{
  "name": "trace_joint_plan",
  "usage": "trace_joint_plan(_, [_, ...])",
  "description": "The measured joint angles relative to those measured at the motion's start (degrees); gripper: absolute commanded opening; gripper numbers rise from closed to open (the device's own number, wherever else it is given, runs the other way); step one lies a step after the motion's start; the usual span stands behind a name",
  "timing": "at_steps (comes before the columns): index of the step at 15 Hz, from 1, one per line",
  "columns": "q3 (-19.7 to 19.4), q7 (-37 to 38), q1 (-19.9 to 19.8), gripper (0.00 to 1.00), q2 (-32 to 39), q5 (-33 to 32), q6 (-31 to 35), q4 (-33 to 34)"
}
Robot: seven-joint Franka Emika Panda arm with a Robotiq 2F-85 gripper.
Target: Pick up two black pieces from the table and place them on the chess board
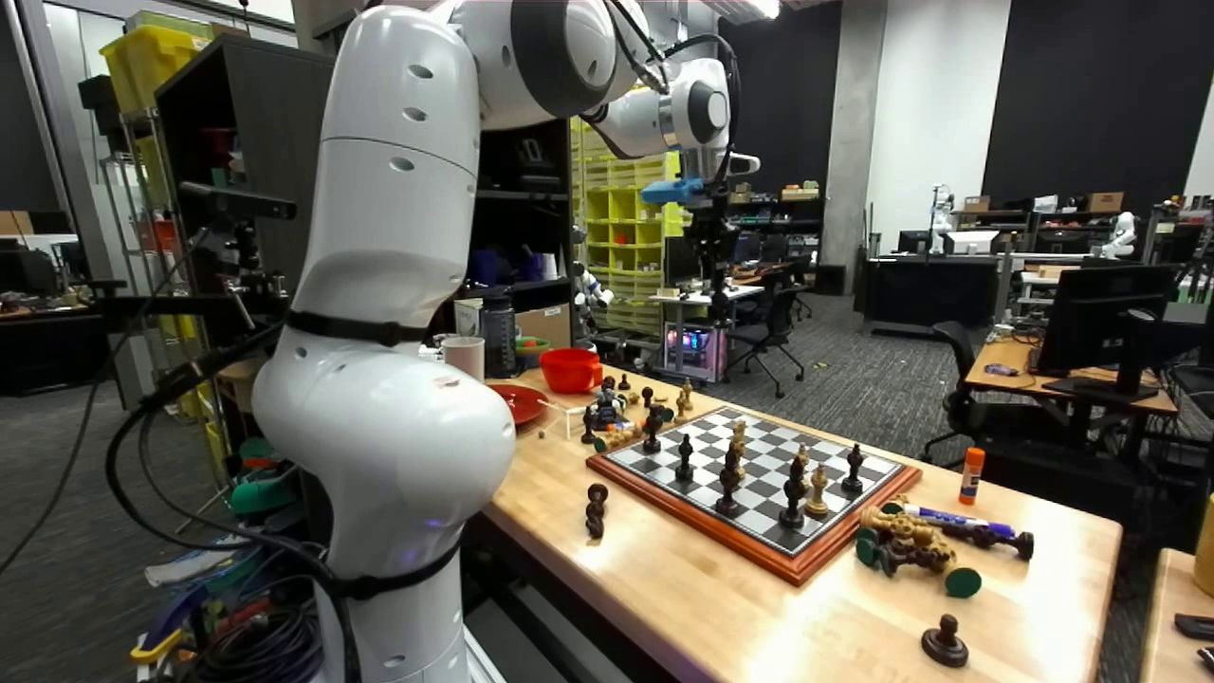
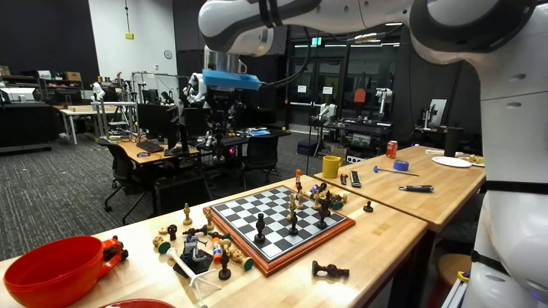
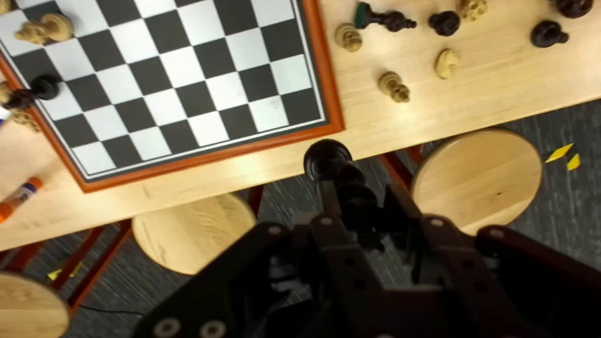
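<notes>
My gripper (image 1: 716, 266) is shut on a black chess piece (image 1: 720, 308), which hangs base down high above the table. In the wrist view the fingers (image 3: 361, 199) close around the piece (image 3: 328, 157); its base appears past the board's corner. The chess board (image 2: 310, 247) lies on the pale wooden table (image 2: 376, 244), with black and pale pieces standing on it; its red-brown rim (image 3: 324, 65) shows in the wrist view. A black piece (image 2: 330, 270) lies on its side beside the board. A black pawn (image 1: 946, 642) stands near the table's end.
A pile of loose pieces (image 1: 910, 545), a marker (image 1: 958, 522) and a glue stick (image 1: 972, 474) lie at one end of the board. Loose pieces, a white stand (image 2: 186, 265) and a red bowl (image 2: 55, 269) are at the other. Stools (image 3: 479, 180) stand past the table edge.
</notes>
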Motion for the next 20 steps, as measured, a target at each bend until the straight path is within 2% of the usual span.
trace_joint_plan(4, [-1.5, 0.4, -3.3, 0.07, 2.2, 2.4, -8.0, 1.9])
trace_joint_plan(7, [-1.8, 0.3, -4.7, 0.07, 4.0, 5.8, -11.4, 2.3])
trace_joint_plan(11, [-1.8, 0.2, -5.5, 0.07, 6.2, 9.0, -12.0, 2.3])
trace_joint_plan(20, [-2.3, -0.9, -6.1, 0.07, 9.9, 9.8, -12.0, 1.8])
